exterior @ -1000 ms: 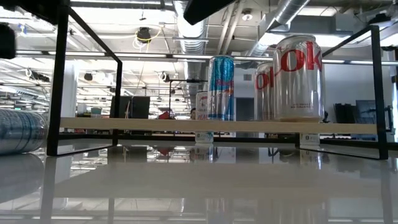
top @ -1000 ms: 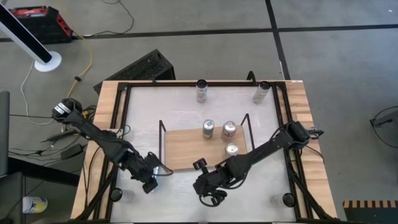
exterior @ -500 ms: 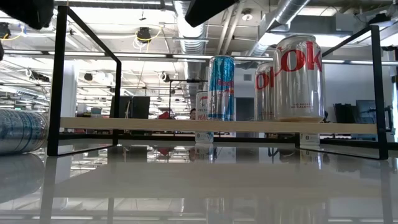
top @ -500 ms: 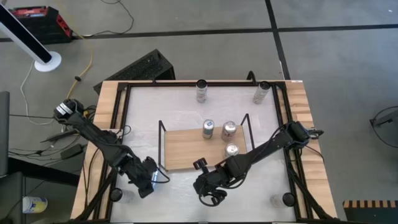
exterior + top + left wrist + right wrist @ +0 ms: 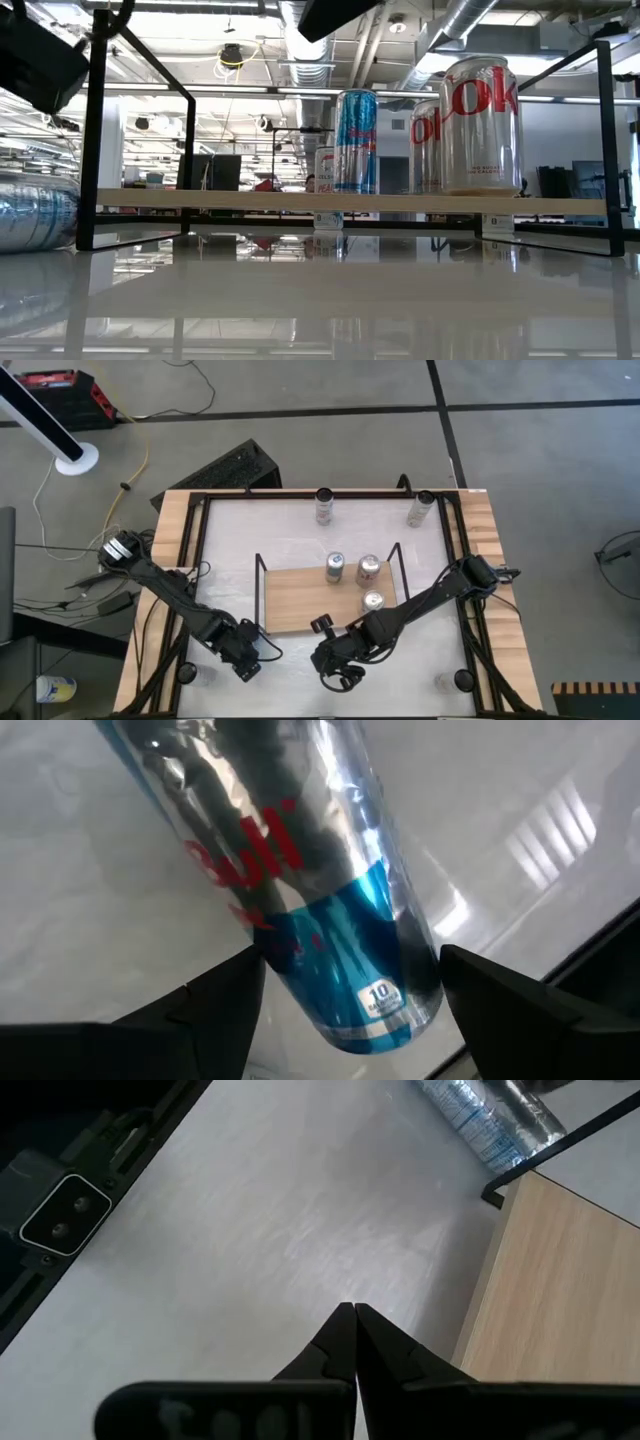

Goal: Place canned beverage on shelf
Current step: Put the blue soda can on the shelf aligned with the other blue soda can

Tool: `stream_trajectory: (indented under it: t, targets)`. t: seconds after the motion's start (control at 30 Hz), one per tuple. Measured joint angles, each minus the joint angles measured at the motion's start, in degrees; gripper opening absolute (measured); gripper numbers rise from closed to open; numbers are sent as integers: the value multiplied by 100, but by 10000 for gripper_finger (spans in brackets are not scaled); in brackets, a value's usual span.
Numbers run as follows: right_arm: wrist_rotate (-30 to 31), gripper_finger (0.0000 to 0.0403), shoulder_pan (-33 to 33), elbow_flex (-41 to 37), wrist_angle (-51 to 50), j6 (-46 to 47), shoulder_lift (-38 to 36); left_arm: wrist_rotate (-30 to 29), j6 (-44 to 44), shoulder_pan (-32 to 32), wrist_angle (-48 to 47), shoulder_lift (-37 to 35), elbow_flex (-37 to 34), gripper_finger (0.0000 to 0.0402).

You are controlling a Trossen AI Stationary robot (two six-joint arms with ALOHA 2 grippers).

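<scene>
A slim silver-and-blue can (image 5: 300, 890) lies on its side on the white table near the near-left corner; it also shows in the low view (image 5: 35, 210). My left gripper (image 5: 247, 657) is over it, open, one finger (image 5: 215, 995) on each side of the can's blue end. The shelf (image 5: 300, 605), a wooden board with black wire ends, stands mid-table and bears three upright cans (image 5: 369, 568). My right gripper (image 5: 352, 1325) is shut and empty, near the shelf's near edge (image 5: 335, 665). My left gripper's fingers come from above and stand across the lying can at its blue end (image 5: 340, 970), one on each long side. I cannot tell whether they touch it. The can rests on the table.
Two more cans (image 5: 325, 506) (image 5: 420, 510) stand upright at the table's far edge. A black frame (image 5: 200, 560) runs round the table top. The shelf's left half is bare board. The right arm lies along the shelf's near-right corner.
My left gripper has gone toward the table's near edge and a little to the right, and has come down over the lying can. The can has stayed on the table. My right arm has kept still.
</scene>
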Motion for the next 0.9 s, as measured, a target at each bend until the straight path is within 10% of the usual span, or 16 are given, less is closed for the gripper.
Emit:
stream_trajectory:
  t: [0.9]
  targets:
    - [-165,24,-76,0,-13,-107,0,-690,1178,454,-1577,-160,-20,278]
